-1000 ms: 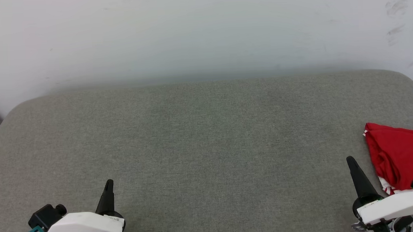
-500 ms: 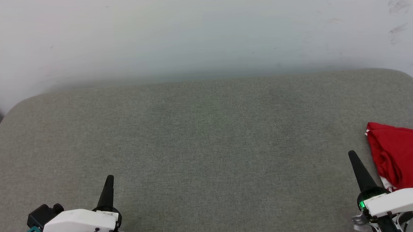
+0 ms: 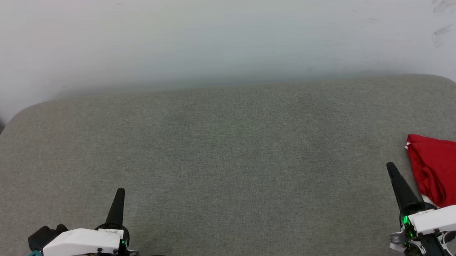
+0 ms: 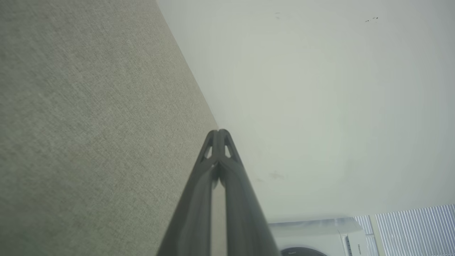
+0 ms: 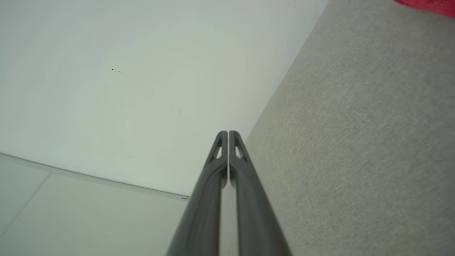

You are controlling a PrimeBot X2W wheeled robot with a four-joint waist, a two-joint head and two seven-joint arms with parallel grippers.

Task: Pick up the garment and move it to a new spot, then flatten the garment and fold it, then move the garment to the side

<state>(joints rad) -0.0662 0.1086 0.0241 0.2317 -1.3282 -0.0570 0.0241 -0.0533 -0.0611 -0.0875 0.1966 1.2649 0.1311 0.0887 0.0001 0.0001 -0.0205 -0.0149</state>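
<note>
Both claws are pinched fully together and hold nothing. My left claw (image 3: 119, 192) stands low at the left over bare upholstery. My right claw (image 3: 390, 167) stands low at the right, its tip just beside the garment (image 3: 441, 168) and, as far as I can judge, not touching it. The garment lies in a bunched red heap at the far right of the grey cushioned surface (image 3: 229, 162) and runs past the right margin of the head view, with slivers of white trim at its upper corner and lower hem. Assessment: soft, light and limp, not fragile. I expect it to drape and trail when lifted, and a shallow pinch may let it slip. Recommended hold: a raised fold along the side facing my right claw, taken deep between the fingers, which must part first. Room: the middle and left of the surface offer a broad flat stretch suited to laying out and folding. Edges: the far corners are rounded and a pale wall (image 3: 224, 36) stands behind the back edge. The surface's right limit beside the heap is out of sight, so trailing cloth could slide off there.
</note>
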